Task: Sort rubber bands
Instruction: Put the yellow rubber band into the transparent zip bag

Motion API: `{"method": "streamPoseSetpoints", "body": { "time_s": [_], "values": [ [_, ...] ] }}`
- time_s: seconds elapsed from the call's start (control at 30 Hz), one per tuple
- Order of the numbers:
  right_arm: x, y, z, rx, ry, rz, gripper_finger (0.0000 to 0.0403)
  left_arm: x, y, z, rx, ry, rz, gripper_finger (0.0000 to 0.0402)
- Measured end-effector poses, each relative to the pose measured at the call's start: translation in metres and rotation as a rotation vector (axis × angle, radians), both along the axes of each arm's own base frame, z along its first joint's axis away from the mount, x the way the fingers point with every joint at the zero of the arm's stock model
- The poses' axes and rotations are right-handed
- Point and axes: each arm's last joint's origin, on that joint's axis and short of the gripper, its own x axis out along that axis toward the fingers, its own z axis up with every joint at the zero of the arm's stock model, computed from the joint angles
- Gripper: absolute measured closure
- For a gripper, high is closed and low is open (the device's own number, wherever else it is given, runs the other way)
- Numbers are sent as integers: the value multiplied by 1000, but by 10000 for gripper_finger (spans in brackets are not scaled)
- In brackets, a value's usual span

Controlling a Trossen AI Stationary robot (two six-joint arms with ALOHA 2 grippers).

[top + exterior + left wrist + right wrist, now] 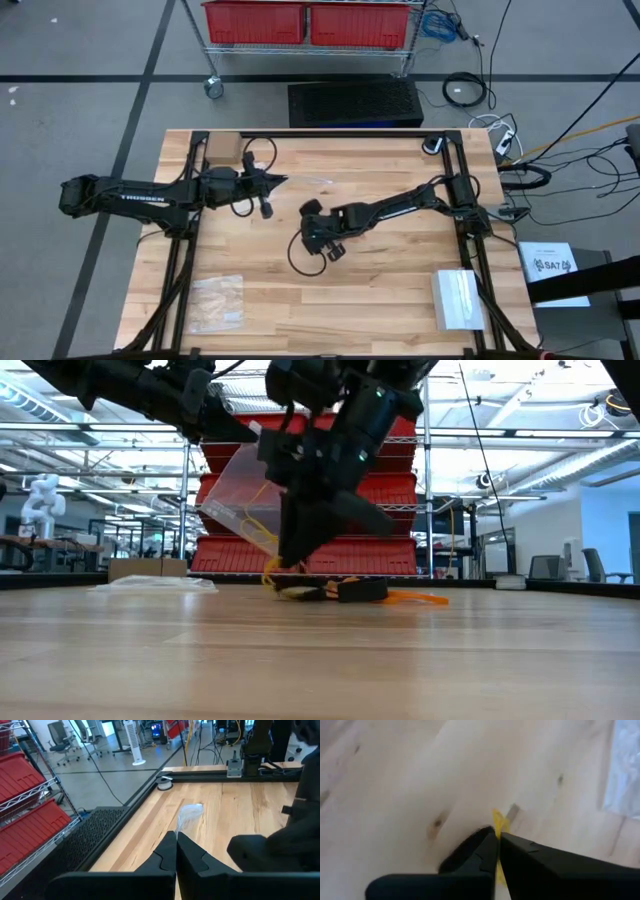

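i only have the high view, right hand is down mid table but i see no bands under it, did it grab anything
Observer: Yes. The right wrist view shows the right hand shut on a thin yellow rubber band.
Operator: and the left hand, whats it doing
Observer: The left hand is shut on a clear plastic bag. In the low view the bag hangs above the wooden table with yellow loops inside.
Operator: any bands left on the table
Observer: The low view shows a small heap of bands under the right hand, with a thin orange rubber band lying at its edge.
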Motion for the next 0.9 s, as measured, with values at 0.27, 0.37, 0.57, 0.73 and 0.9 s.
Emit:
{"method": "streamPoseSetpoints", "body": {
  "time_s": [0.27, 0.37, 0.57, 0.73, 0.9],
  "values": [
    [9, 3, 31, 16, -13, -17, 400, 0, 0, 0, 0, 1, -1, 401],
    [9, 4, 46, 25, 1, -35, 401, 0, 0, 0, 0, 1, -1, 401],
    [-3, 3, 95, 63, -89, -77, 402, 0, 0, -1, -2, 5, -7, 401],
    [-28, -6, 146, 5, -226, -199, 402, 0, 0, -1, -3, 9, -8, 401],
    [-44, -14, 176, -93, -336, -314, 403, 0, 0, 0, -2, 0, -9, 401]
  ]
}}
